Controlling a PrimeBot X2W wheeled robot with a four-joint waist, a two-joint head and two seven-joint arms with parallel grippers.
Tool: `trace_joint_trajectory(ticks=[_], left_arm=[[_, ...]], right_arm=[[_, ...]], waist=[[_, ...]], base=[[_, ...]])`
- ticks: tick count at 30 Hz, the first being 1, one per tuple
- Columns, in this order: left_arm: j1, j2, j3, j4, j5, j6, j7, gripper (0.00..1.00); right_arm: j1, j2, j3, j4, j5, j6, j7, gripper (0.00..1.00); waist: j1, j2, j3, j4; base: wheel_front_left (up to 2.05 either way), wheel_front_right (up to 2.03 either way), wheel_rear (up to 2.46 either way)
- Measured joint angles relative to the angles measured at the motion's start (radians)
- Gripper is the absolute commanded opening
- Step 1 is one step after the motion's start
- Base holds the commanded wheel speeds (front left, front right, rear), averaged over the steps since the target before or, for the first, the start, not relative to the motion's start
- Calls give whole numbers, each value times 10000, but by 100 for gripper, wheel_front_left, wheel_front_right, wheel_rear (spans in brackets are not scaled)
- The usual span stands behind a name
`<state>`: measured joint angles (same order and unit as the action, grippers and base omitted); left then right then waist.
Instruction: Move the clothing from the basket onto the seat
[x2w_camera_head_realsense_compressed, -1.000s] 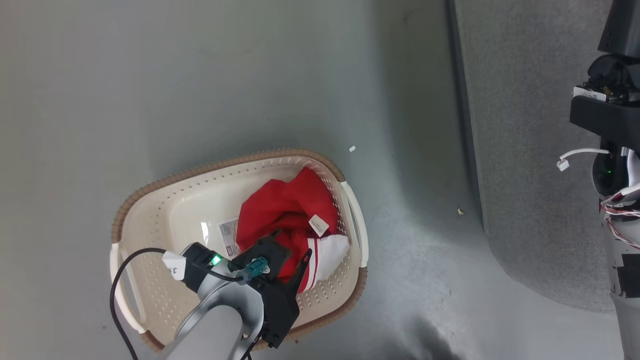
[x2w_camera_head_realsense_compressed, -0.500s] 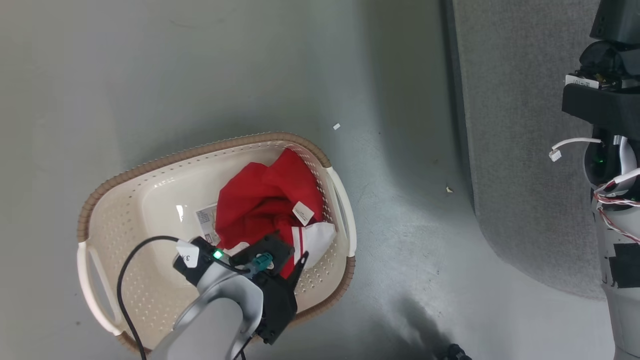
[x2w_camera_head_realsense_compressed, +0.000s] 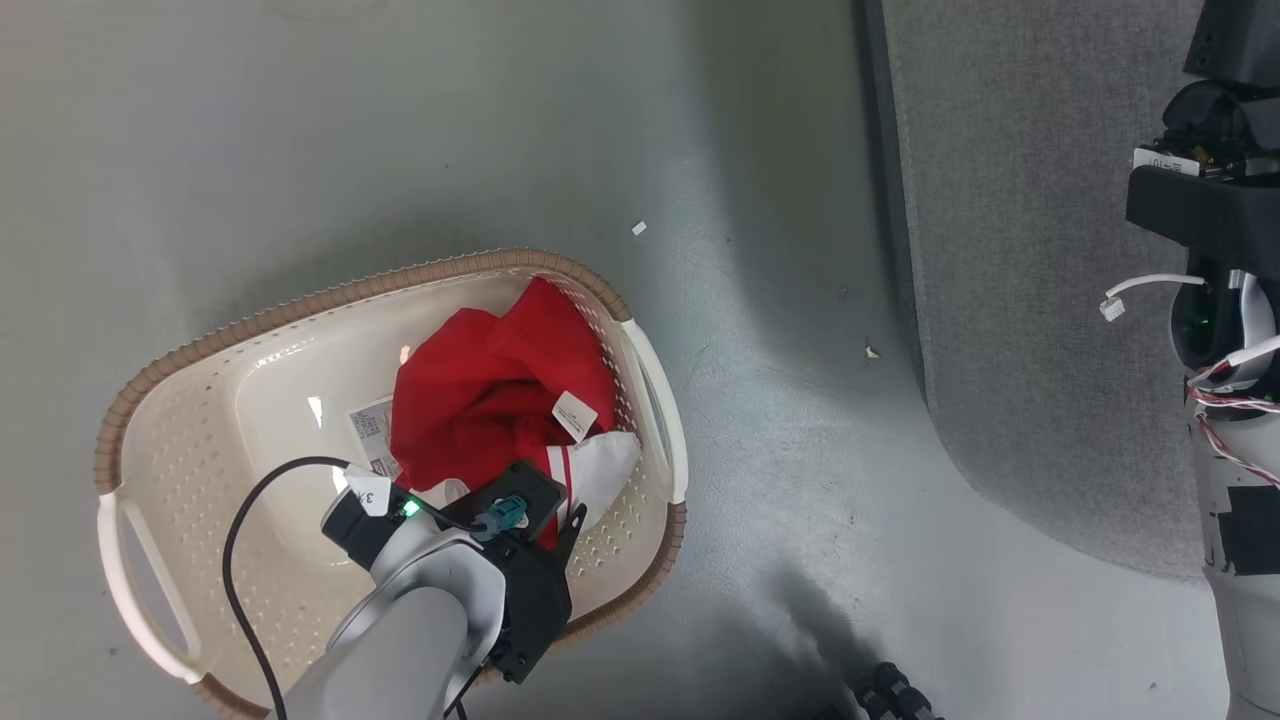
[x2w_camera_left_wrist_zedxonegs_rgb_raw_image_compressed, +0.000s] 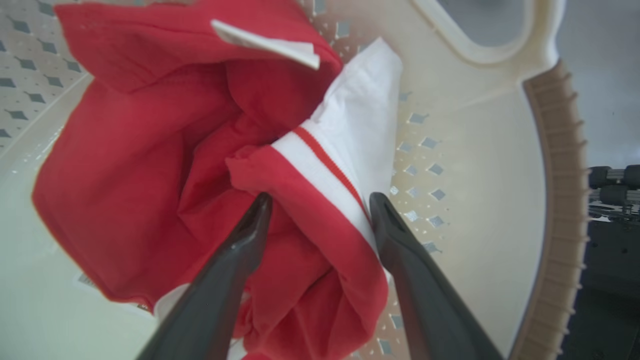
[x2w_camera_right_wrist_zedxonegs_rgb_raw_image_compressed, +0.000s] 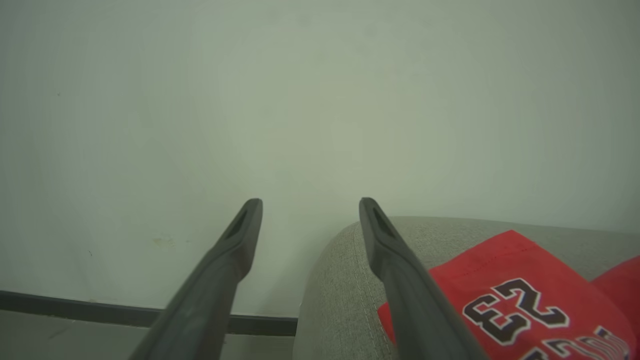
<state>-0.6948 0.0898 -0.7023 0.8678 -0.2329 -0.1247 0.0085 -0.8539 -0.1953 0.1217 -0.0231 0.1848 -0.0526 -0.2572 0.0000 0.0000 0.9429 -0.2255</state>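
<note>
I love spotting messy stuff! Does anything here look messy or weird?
Nothing looks broken. The red clothing lies scrunched in a heap against one side of the basket, its white tag sticking up, and two tiny pale scraps litter the floor.

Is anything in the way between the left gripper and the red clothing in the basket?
Nothing visible does. The left gripper, jaws open, straddles a fold of the clothing inside the basket, with no other thing between them.
</note>
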Motion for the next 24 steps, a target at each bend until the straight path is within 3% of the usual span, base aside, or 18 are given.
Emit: trace_joint_trajectory(ticks=[1, 2, 3, 4, 5, 6, 24], left_arm=[[-1, 0, -27, 46, -25, 0, 0, 100], [-9, -6, -67, 84, -40, 0, 0, 85], [-23, -17, -107, 138, -44, -2, -2, 85], [-42, -31, -148, 196, -67, -2, -4, 25], [-57, -42, -184, 230, -98, -6, -17, 25], [-73, -46, -261, 251, -109, -27, -33, 0], [-130, -198, -874, 107, -748, -63, -1749, 0]], right_arm=[[2, 12, 13, 0, -4, 0, 0, 100], [3, 25, 17, 0, -4, 2, 0, 100], [5, 25, 13, 8, -4, 17, 0, 100], [6, 23, 8, 27, -4, 42, 0, 100], [6, 23, 4, 50, -4, 54, 0, 100], [8, 23, -6, 102, -6, 86, 0, 100], [487, -73, -174, 1338, -136, 297, 0, 100]], waist=[[0, 0, 12, -10], [0, 0, 23, -20], [1, 0, 32, -28], [1, 0, 39, -35], [1, 0, 40, -40], [1, 0, 30, -41], [-1, 0, -1229, 435]], base=[[0, 0, 0], [0, 0, 0], [0, 0, 0], [0, 0, 0], [0, 0, 0], [0, 0, 0], [0, 0, 0]])
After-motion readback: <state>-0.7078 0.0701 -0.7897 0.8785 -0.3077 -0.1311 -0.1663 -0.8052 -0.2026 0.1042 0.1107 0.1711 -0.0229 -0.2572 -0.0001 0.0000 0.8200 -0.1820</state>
